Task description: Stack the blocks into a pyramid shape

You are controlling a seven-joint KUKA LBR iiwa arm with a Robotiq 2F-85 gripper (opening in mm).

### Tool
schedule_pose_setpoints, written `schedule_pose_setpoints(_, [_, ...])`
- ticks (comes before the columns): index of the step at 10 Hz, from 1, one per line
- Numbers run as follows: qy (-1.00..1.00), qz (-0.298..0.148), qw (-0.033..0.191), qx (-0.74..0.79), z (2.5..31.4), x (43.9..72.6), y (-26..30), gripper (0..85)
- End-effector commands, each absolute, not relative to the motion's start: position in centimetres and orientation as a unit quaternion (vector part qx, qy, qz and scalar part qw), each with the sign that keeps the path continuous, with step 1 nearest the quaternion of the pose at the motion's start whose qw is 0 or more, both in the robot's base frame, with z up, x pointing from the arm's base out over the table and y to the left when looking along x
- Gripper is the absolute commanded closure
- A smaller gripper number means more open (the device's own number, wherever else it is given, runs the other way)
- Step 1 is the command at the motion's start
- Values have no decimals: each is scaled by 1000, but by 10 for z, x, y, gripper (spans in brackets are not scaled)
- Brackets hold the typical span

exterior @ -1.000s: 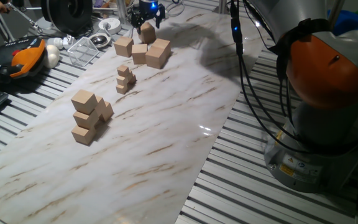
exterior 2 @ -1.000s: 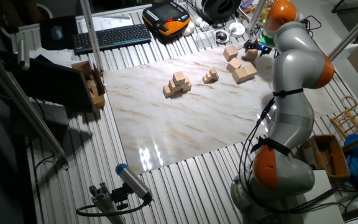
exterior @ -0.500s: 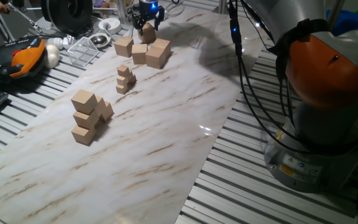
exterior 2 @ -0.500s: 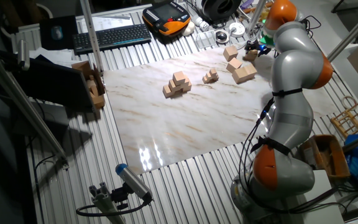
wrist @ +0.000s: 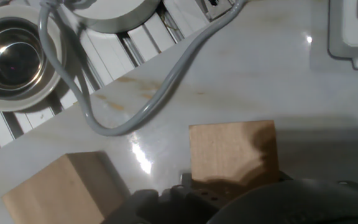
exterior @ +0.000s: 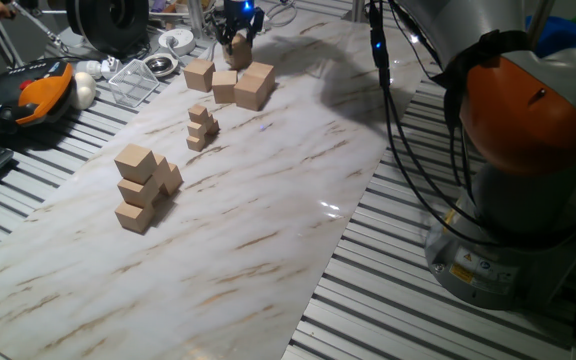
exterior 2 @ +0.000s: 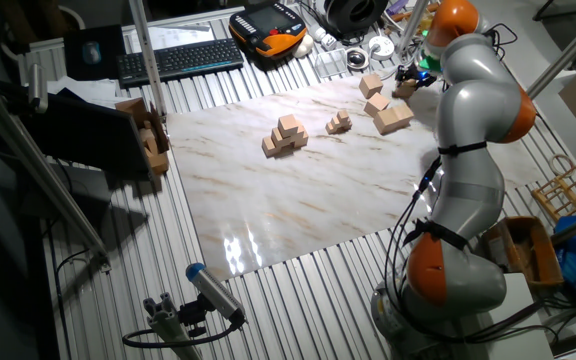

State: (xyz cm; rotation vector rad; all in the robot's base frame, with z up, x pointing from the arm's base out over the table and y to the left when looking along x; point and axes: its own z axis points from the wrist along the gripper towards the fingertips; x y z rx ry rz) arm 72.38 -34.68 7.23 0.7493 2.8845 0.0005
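My gripper is at the far end of the marble board, lowered over a tan block with its fingers drawn in against the block's sides. The hand view shows that block resting on the board, just ahead of the dark hand. Three more blocks lie just in front of it; they also appear from the other side. A stepped pile of blocks stands mid-board on the left. Another block fills the lower left of the hand view.
A heap of much smaller tan cubes sits between the loose blocks and the pile. Beyond the board's far edge are a metal bowl, a grey cable, a clear tray and an orange-black pendant.
The gripper's fingers have come lower and closer together around the far block. The block, the other blocks and the pile have stayed where they were.
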Motion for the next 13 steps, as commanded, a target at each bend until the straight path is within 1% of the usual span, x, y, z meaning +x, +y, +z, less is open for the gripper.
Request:
schedule_pose_setpoints(1, [964,-3,79,254,80,722,-347,850])
schedule_pose_setpoints(4, [960,-5,71,269,110,713,-345,850])
schedule_pose_setpoints(8, [950,-7,60,308,138,694,-332,850])
schedule_pose_setpoints(10, [944,-8,57,325,146,681,-323,850])
schedule_pose_setpoints(13, [938,-5,41,344,156,660,-316,850])
